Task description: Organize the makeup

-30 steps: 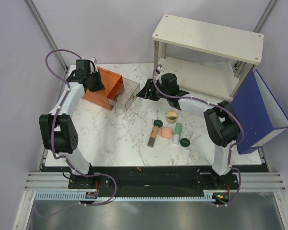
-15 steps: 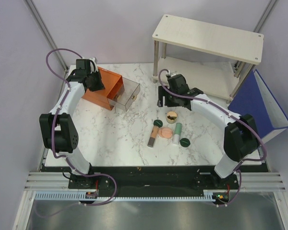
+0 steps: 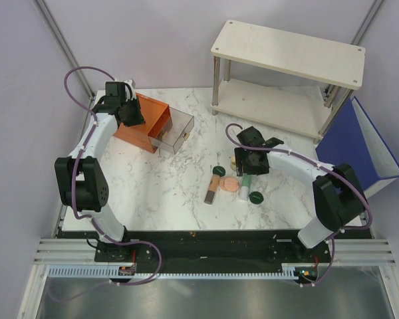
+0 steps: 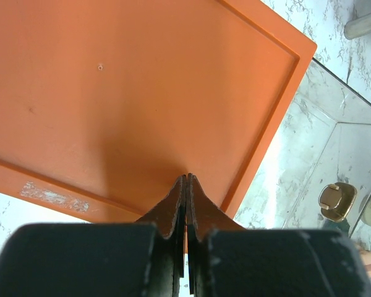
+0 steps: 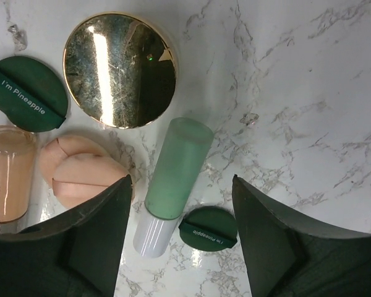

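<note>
The makeup lies clustered on the marble. In the right wrist view I see a gold-lidded jar (image 5: 117, 69), a dark green disc (image 5: 28, 93), a peach-pink compact (image 5: 80, 170), a pink stick (image 5: 9, 173), a mint-green tube (image 5: 176, 170) and a smaller dark green disc (image 5: 208, 228). My right gripper (image 5: 180, 185) hangs open just above them, its fingers on either side of the tube and apart from it. From above, the right gripper (image 3: 248, 163) covers the jar. My left gripper (image 4: 187, 178) is shut and empty over the orange box (image 4: 130, 93).
The orange box (image 3: 145, 125) stands at the back left with its clear drawer (image 3: 178, 129) pulled out; a small gold object (image 4: 337, 201) lies inside. A two-tier white shelf (image 3: 289, 53) is at the back right, beside a blue bin (image 3: 356, 153).
My right arm has swung away from the drawer, toward the front and right, and now hovers over the makeup cluster. The left arm has not moved.
</note>
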